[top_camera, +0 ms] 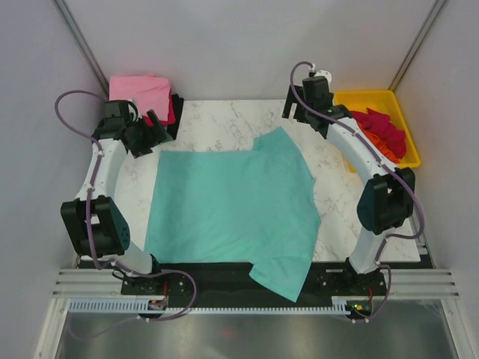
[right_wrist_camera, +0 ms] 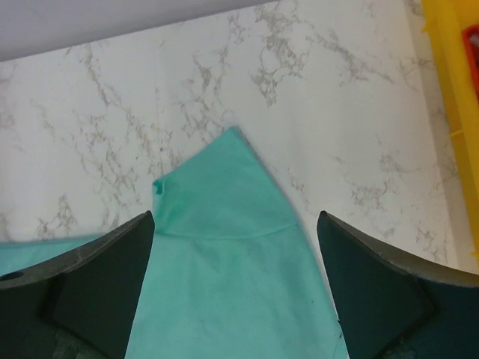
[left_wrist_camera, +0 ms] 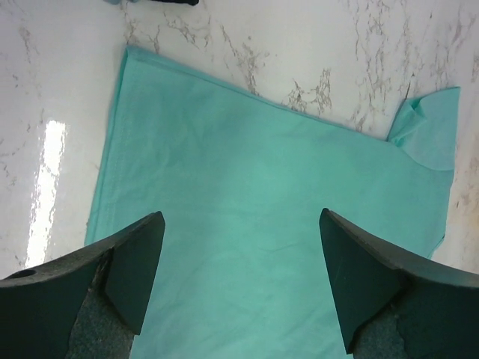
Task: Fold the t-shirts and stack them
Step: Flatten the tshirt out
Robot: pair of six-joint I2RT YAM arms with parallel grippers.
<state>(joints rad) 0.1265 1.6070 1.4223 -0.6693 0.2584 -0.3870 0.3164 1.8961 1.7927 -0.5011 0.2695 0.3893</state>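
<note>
Enclosing the station at the back and both sides were pale grey wall panels (top_camera: 239, 45), plain and unmarked.

1. Surface (top_camera: 224, 120): white marble-patterned top with grey veining, glossy, showing a bright reflection in the left wrist view.

2. Teal t-shirt (top_camera: 232, 206): one, spread flat and open over the middle of the surface. The far sleeve (right_wrist_camera: 224, 187) pointed toward the back right. The near sleeve lay over the black strip (top_camera: 209, 273) at the near edge. Its straight far edge ran toward the back left corner.

3. Yellow tray (top_camera: 370, 97): plastic, at the back right corner of the surface. It held red and orange t-shirts (top_camera: 385, 131), crumpled together in a heap.

4. Pink t-shirt (top_camera: 141, 93): folded, at the back left corner, on top of a small pile. Crimson and black cloth (top_camera: 175, 112) showed at the pile's right side.

5. Left pincer (left_wrist_camera: 239, 217): fingers wide apart, holding nothing, hanging above the far left part of the teal t-shirt.

6. Right pincer (right_wrist_camera: 233, 217): fingers wide apart, holding nothing, hanging above the far sleeve.
</note>
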